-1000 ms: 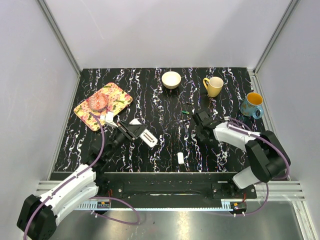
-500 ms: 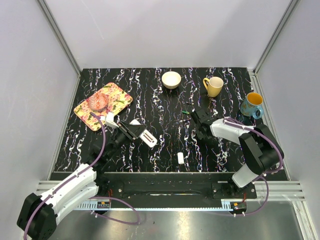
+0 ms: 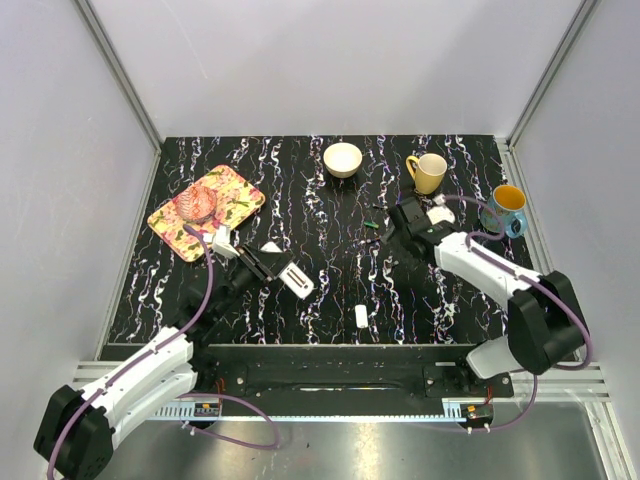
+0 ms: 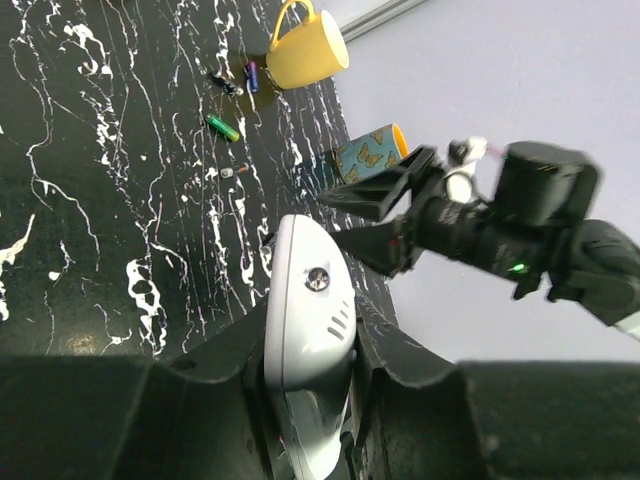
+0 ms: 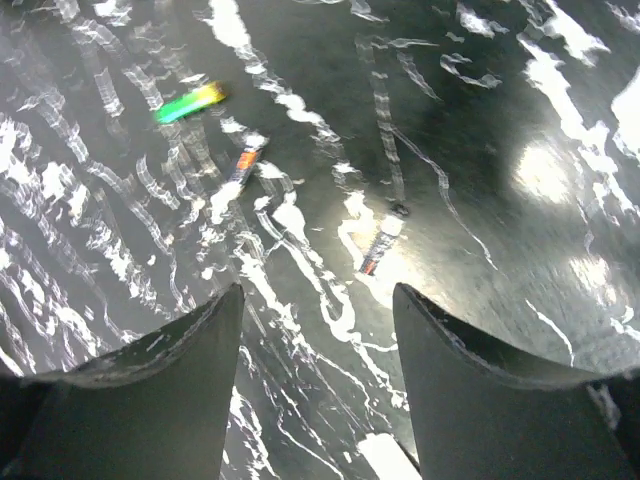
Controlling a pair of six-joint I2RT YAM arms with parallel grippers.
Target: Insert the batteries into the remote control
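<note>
**benchbot_42:** Right claw: jaws spread wide, nothing between them, hanging low over the marbled table. The green battery lies flat on the table, up and to the left of the fingertips, clear of both. Two smaller bits sit closer in, too blurry for me to say what they are.

**yam_wrangler:** And the other arm?

**benchbot_42:** Left claw is clamped tight on the remote control, holding it out over the left half of the table, well apart from the battery. Can't tell whether the battery bay faces up. There's a small white lozenge piece lying near the front edge.

**yam_wrangler:** So I'd say it's at the grab-the-first-battery step, nothing loaded yet?

**benchbot_42:** That's my read too. The next move needs the right claw to shift over the green one, straddle it across its short side, drop and pinch. It's thin and round, so it'll probably roll if nudged.
</note>
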